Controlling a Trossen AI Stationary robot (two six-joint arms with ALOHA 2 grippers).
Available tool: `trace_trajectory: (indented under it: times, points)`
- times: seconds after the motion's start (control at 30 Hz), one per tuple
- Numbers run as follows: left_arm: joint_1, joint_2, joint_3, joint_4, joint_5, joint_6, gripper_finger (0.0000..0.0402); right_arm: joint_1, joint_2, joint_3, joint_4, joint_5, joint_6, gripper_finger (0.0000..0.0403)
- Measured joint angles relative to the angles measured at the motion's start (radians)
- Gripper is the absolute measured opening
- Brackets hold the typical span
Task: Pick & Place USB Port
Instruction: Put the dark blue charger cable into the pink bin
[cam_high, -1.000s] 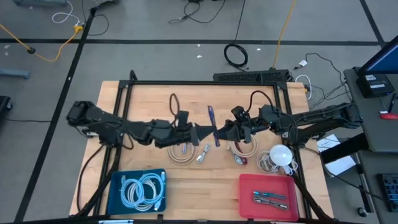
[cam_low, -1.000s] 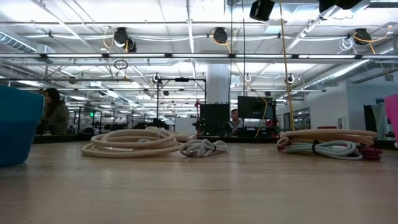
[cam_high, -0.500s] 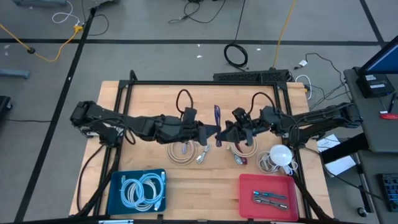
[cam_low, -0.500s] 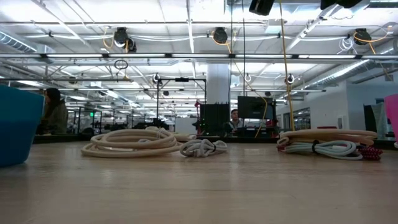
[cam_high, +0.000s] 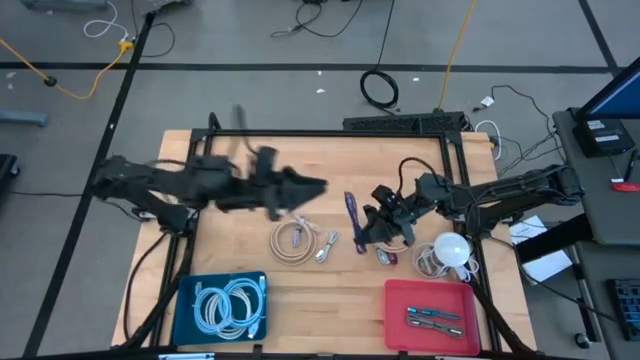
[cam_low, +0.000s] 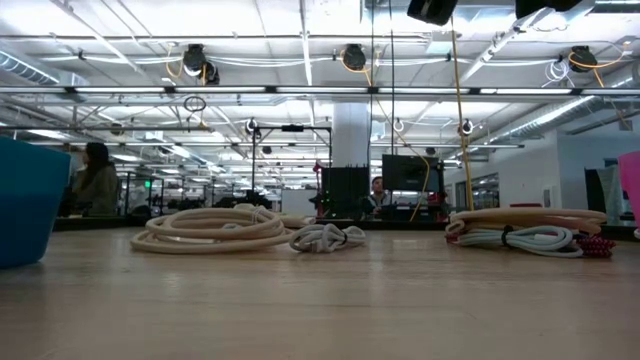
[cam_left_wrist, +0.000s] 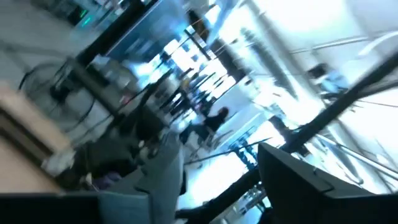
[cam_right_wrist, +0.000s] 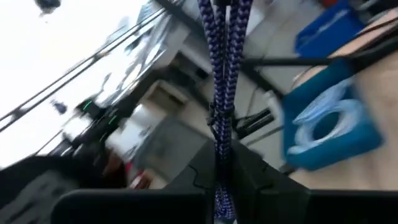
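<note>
Dangling blue-braided USB cable (cam_right_wrist: 222, 74), doubled over.

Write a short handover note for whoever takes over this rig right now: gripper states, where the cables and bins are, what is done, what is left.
Right gripper: shut on the blue braided cable, held above table centre.
Left gripper: holds nothing, over the table's far left-centre; it is open; whether it is still moving cannot be told.
Blue bin holds a pale blue cable coil; red bin holds a few small parts.
Beige cable coil lies loose at mid-table.
Left: place the held cable.
</note>
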Motion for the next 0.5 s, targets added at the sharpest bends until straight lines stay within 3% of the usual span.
trace_trajectory:
  times: [0.1, 0.23, 0.37, 0.5]
  points:
    - [-0.033, -0.079, 0.000, -0.036, -0.036, 0.064, 0.0225, 0.051, -0.040, 0.002, -0.059, -0.073, 0.002, 0.0011]
    - [-0.099, -0.164, 0.000, -0.163, -0.106, 0.080, 0.0229, 0.234, -0.133, 0.002, -0.322, -0.051, 0.007, 0.0011]
    - [-0.189, -0.198, 0.000, -0.297, -0.184, 0.062, 0.0229, 0.492, -0.191, 0.002, -0.577, 0.122, 0.077, 0.0011]
    - [-0.261, -0.200, 0.000, -0.429, -0.266, 0.027, 0.0229, 0.726, -0.155, 0.002, -0.696, 0.364, 0.216, 0.0011]
